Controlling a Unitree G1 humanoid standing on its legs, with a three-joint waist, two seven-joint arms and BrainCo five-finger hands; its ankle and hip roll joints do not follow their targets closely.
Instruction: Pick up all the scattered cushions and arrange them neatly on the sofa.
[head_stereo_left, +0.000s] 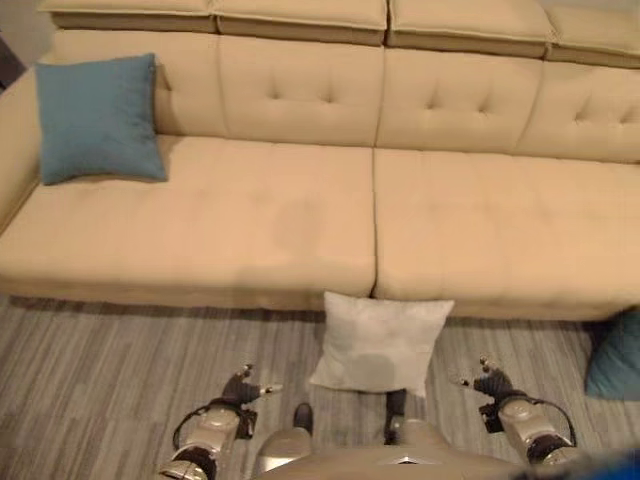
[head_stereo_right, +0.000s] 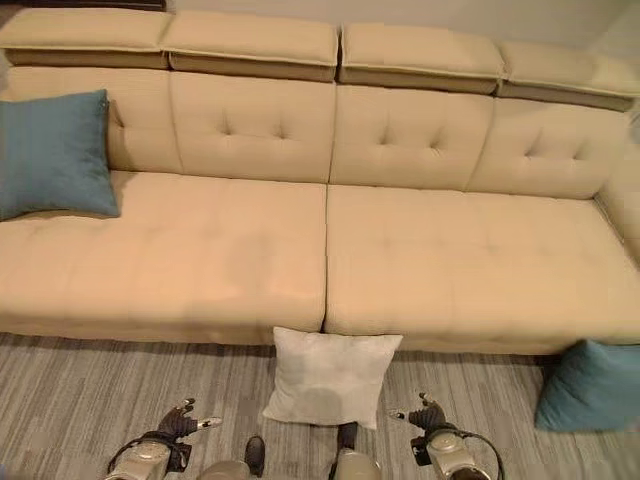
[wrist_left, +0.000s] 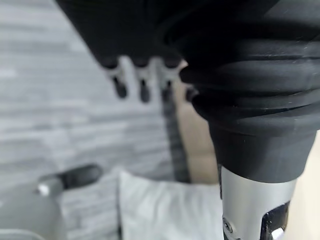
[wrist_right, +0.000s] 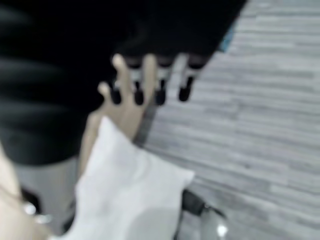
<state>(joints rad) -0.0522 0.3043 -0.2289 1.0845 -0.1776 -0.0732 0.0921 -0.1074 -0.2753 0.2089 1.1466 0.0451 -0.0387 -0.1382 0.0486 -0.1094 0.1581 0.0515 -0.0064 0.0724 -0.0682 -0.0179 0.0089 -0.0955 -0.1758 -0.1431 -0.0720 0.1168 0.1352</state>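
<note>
A white cushion (head_stereo_left: 380, 342) leans against the sofa (head_stereo_left: 300, 220) front edge on the floor (head_stereo_left: 100, 370), between the empty, open left hand (head_stereo_left: 243, 385) and right hand (head_stereo_left: 487, 382).

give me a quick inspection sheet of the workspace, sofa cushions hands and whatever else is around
surface: beige sofa, seat mostly bare; grey plank floor in front
job's things: teal cushion upright against the backrest at the sofa's left end; white cushion on the floor, leaning on the sofa front at the middle; second teal cushion on the floor by the sofa's right end
clutter: nothing seen
hands: left hand and right hand both open and empty, held low either side of the white cushion, not touching it
cables: a black cable loops along each of the robot's forearms
surroundings: pale wall behind the sofa
</note>
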